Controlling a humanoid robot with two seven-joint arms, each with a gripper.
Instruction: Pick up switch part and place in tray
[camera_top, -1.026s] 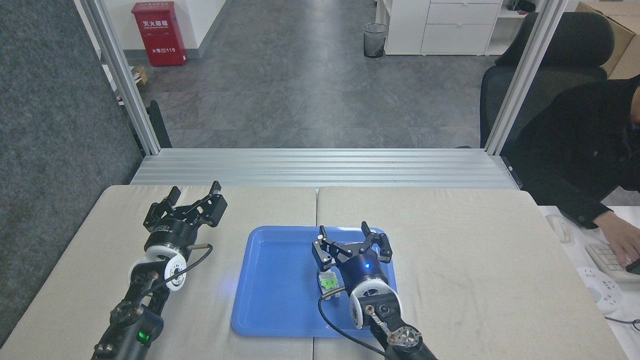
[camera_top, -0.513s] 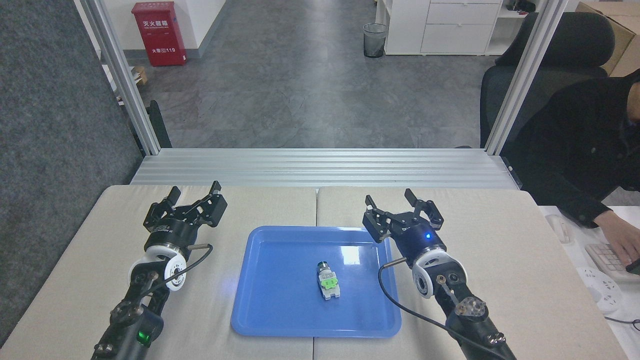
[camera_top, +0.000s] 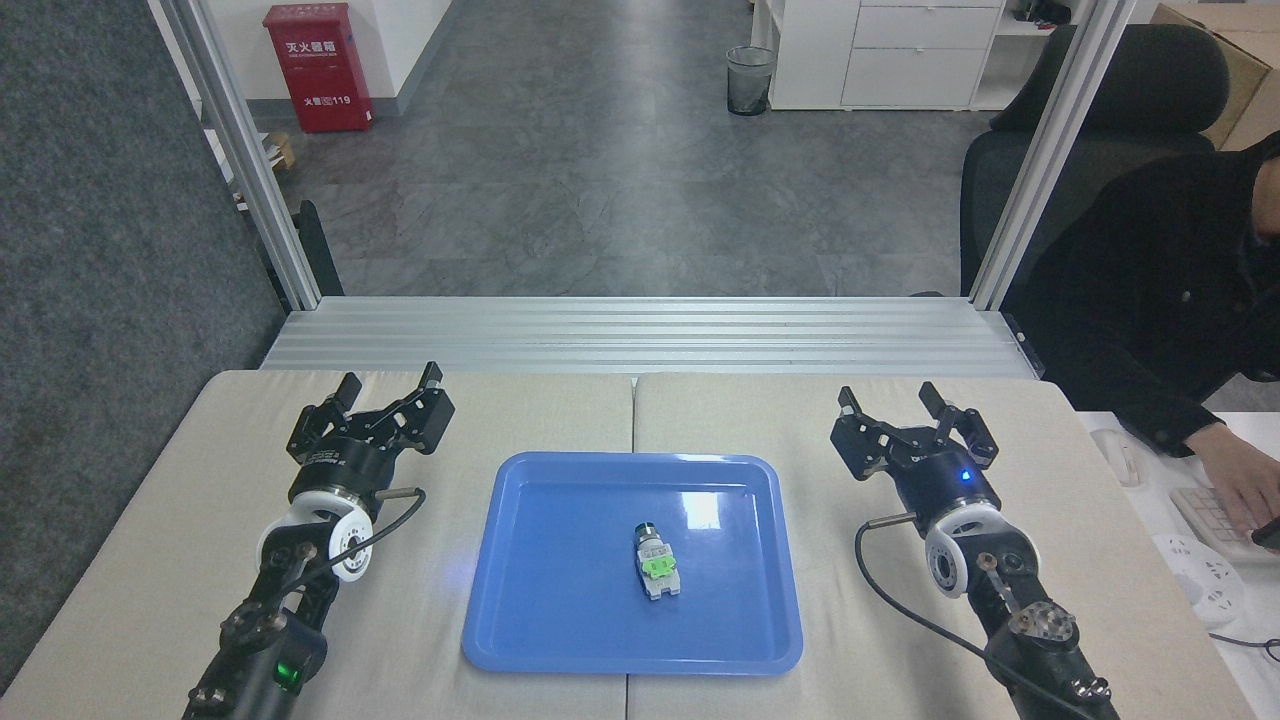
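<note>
Head view: our right gripper (camera_top: 912, 401) has jaws spread wide, holding nothing, hovering over the beige padded table (camera_top: 1050, 500) to the right of the large glossy blue plastic tray (camera_top: 530, 620), arm angled in from bottom right. Our left gripper (camera_top: 390, 380) also gapes empty, left of the tray. The small grey-white switch part with green clip (camera_top: 655, 565) lies flat inside the tray, near centre, dark cylindrical end pointing away. A person's hand (camera_top: 1240, 490) rests on a keyboard at far right, well apart from both arms.
</note>
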